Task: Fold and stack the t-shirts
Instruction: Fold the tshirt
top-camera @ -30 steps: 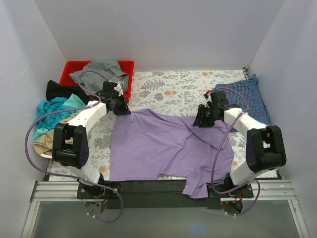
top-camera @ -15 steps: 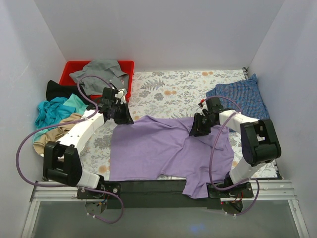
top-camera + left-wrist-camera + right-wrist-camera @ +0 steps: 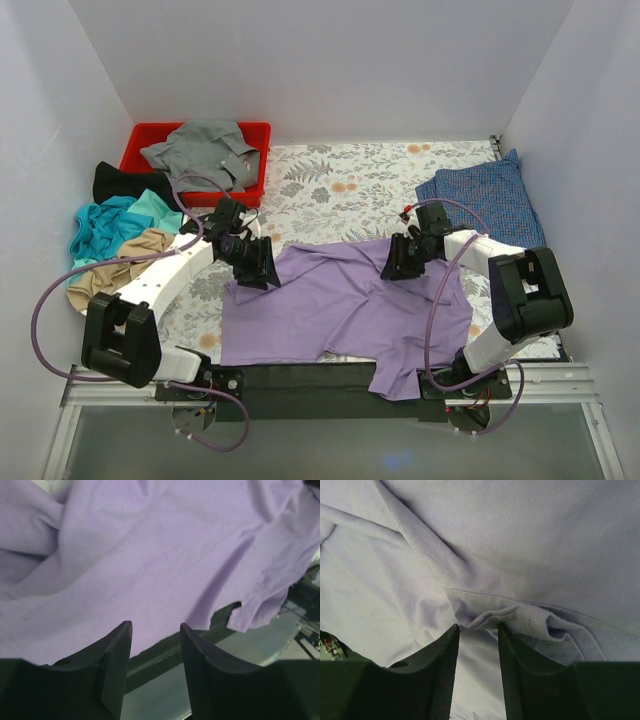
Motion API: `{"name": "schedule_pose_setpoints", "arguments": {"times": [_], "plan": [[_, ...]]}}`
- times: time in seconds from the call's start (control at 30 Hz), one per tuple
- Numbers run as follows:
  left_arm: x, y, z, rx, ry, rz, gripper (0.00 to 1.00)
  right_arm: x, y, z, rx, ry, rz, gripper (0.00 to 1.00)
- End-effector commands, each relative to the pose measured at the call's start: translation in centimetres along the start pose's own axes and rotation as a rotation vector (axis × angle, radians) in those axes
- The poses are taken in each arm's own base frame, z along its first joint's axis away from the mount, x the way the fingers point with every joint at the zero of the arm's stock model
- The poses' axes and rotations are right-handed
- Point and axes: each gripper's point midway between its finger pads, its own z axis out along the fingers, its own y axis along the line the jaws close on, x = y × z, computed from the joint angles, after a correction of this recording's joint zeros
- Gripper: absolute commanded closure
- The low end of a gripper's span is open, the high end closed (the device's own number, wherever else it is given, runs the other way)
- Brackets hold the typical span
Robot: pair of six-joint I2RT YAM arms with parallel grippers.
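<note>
High rear overview; wrist close-ups sharing lavender shirt [image 3: 340,300]

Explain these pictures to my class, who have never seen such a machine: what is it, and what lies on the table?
Two robot arms, each ending in two-finger jaws. The wide picture looks down from above; the others come from wrist cameras. A lavender t-shirt lies on the floral table cover. The jaws of the left arm stand open, holding nothing. A bunched fold sits at the jaws of the right arm; whether pinched, I cannot tell. A blue checked shirt lies right, a grey shirt in the red bin, other shirts piled left.
</note>
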Motion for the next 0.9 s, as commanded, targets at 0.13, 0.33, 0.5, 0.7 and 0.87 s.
{"name": "schedule_pose_setpoints", "arguments": {"times": [0.13, 0.33, 0.5, 0.7, 0.87], "plan": [[-8.0, 2.1, 0.9, -0.179, -0.266, -0.047, 0.39, -2.7, 3.0, -2.7, -0.026, -0.051, -0.084, 0.57], [-13.1, 3.7, 4.4, -0.232, -0.325, -0.051, 0.32, -4.9, 4.3, -4.0, -0.041, -0.11, -0.142, 0.56], [-14.2, 4.2, 5.8, -0.234, -0.311, -0.017, 0.28, -4.6, 4.2, -3.8, -0.044, -0.099, -0.146, 0.55], [-13.5, 3.1, 6.8, -0.126, -0.249, 0.031, 0.34, -4.3, 3.8, -3.5, -0.037, -0.088, -0.15, 0.55], [-12.9, 0.5, 6.6, 0.046, -0.227, 0.09, 0.68, -4.1, 3.3, -2.9, -0.025, -0.072, -0.15, 0.55]]}}
